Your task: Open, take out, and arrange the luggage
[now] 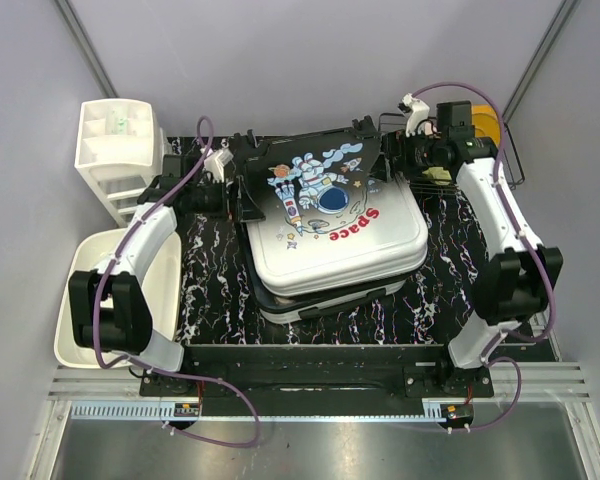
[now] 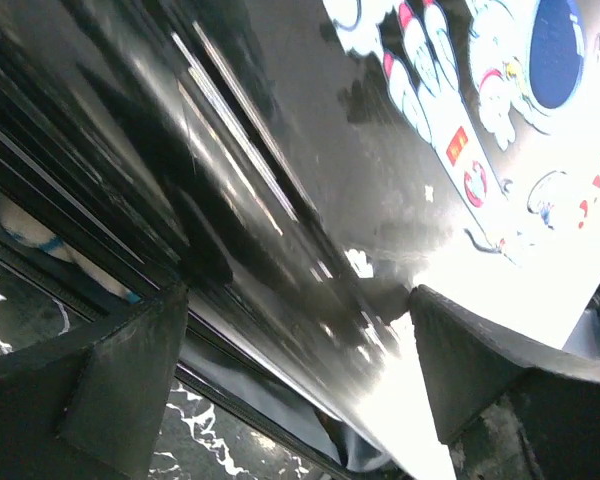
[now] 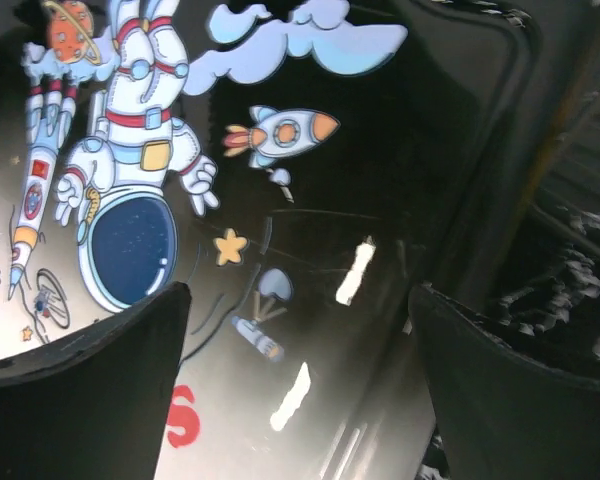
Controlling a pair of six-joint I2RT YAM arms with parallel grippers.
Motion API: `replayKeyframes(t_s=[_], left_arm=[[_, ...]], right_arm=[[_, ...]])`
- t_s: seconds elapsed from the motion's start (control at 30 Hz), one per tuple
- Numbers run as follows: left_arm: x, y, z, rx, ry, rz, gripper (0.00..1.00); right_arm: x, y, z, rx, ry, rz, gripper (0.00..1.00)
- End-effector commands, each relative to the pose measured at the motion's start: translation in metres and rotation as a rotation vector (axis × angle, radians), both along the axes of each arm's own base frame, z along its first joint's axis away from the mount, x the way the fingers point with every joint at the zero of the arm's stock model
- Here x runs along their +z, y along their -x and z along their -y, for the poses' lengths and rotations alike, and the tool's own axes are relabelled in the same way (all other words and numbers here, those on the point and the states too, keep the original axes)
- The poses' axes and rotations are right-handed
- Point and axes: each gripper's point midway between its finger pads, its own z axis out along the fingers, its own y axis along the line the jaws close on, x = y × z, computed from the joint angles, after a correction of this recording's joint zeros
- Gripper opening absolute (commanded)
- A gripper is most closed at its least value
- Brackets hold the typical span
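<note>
Gaping wide and holding nothing, the left gripper (image 2: 298,300) sits at the far left corner of the luggage (image 1: 330,230) with the shiny black lid right in front of it, and the right gripper (image 3: 298,292) is spread just as wide over the far right corner, above the rocket picture. Both arms bend up at the elbow and reach toward the far edge of the table (image 1: 210,290). One suitcase lies in the middle of the table, its lid up a crack, with two arms and two grippers by it.

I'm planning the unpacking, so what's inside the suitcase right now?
The suitcase is only cracked open. Through the gap, the left wrist view shows something white and blue and grey lining. The lid covers everything else.
</note>
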Motion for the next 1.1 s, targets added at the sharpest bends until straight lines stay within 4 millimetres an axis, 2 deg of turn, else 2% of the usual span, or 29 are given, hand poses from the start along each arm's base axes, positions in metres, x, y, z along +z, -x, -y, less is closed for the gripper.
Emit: replayKeyframes(t_s=[0.0, 0.07, 0.13, 0.17, 0.2, 0.23, 0.27, 0.3, 0.33, 0.37, 0.4, 0.47, 0.5, 0.57, 0.6, 0.63, 0.73, 0.77, 0.8, 0.87, 0.9, 0.97, 1.0, 1.03, 1.07], left_arm=[[-0.049, 0.054, -0.015, -0.065, -0.098, -0.209, 0.93], [-0.034, 0.051, -0.027, -0.049, -0.089, -0.152, 0.95], [-0.009, 0.036, -0.04, -0.017, -0.075, -0.061, 0.97], [0.001, 0.025, -0.051, 0.019, -0.085, -0.017, 0.98], [0.02, 0.007, -0.059, 0.047, -0.114, 0.054, 0.99], [0.031, -0.003, -0.064, 0.06, -0.127, 0.093, 0.99], [0.032, -0.016, -0.066, 0.065, -0.136, 0.103, 0.99], [0.057, -0.034, -0.069, 0.085, -0.155, 0.176, 0.99], [0.063, -0.045, -0.072, 0.105, -0.156, 0.182, 0.99], [0.061, -0.06, -0.075, 0.121, -0.164, 0.178, 0.99], [0.074, -0.078, -0.08, 0.153, -0.182, 0.218, 0.99], [0.082, -0.099, -0.083, 0.178, -0.18, 0.246, 0.99], [0.077, -0.113, -0.086, 0.187, -0.187, 0.247, 0.99], [0.073, -0.13, -0.085, 0.218, -0.154, 0.237, 0.99], [0.064, -0.139, -0.082, 0.207, -0.129, 0.214, 0.99], [0.061, -0.144, -0.077, 0.208, -0.097, 0.194, 0.99], [0.054, -0.153, -0.062, 0.176, 0.02, 0.145, 0.99], [0.057, -0.159, -0.058, 0.167, 0.048, 0.173, 0.99], [0.051, -0.156, -0.053, 0.15, 0.08, 0.158, 0.99], [0.058, -0.16, -0.048, 0.145, 0.124, 0.189, 0.99], [0.054, -0.156, -0.046, 0.133, 0.141, 0.173, 0.99], [0.053, -0.15, -0.043, 0.119, 0.154, 0.162, 0.99], [0.046, -0.143, -0.041, 0.103, 0.162, 0.135, 0.99], [0.042, -0.136, -0.041, 0.086, 0.15, 0.129, 0.98], [0.044, -0.125, -0.04, 0.076, 0.149, 0.112, 0.97]], right_arm=[[-0.015, -0.015, 0.004, -0.043, -0.029, -0.071, 1.0], [-0.016, -0.016, 0.006, -0.044, -0.027, -0.069, 1.0], [-0.005, -0.022, 0.012, -0.053, -0.028, -0.026, 1.0], [0.001, -0.025, 0.016, -0.063, -0.033, -0.012, 1.0], [0.018, -0.03, 0.017, -0.062, -0.055, 0.024, 1.0], [0.02, -0.037, 0.024, -0.081, -0.069, 0.021, 1.0], [0.029, -0.041, 0.026, -0.097, -0.093, 0.024, 1.0], [0.042, -0.046, 0.027, -0.103, -0.107, 0.047, 1.0], [0.042, -0.051, 0.03, -0.115, -0.114, 0.046, 1.0], [0.044, -0.053, 0.031, -0.124, -0.118, 0.044, 1.0], [0.044, -0.056, 0.033, -0.141, -0.108, 0.048, 1.0], [0.035, -0.064, 0.037, -0.169, -0.102, 0.036, 1.0], [0.031, -0.067, 0.037, -0.193, -0.113, 0.013, 1.0], [0.011, -0.076, 0.036, -0.205, -0.125, -0.039, 1.0], [0.005, -0.077, 0.034, -0.199, -0.134, -0.06, 1.0], [-0.011, -0.082, 0.033, -0.197, -0.139, -0.1, 1.0], [-0.028, -0.075, 0.014, -0.128, -0.229, -0.206, 0.99], [-0.029, -0.072, 0.01, -0.118, -0.259, -0.237, 0.97], [-0.031, -0.066, 0.004, -0.082, -0.294, -0.268, 0.96], [-0.032, -0.058, -0.001, -0.065, -0.321, -0.306, 0.94], [-0.041, -0.049, -0.004, -0.05, -0.333, -0.346, 0.91], [-0.036, -0.031, -0.01, -0.019, -0.337, -0.36, 0.88], [-0.047, -0.018, -0.013, -0.013, -0.343, -0.406, 0.84], [-0.037, -0.004, -0.017, 0.005, -0.342, -0.395, 0.83], [-0.038, 0.005, -0.02, 0.012, -0.346, -0.41, 0.82]])
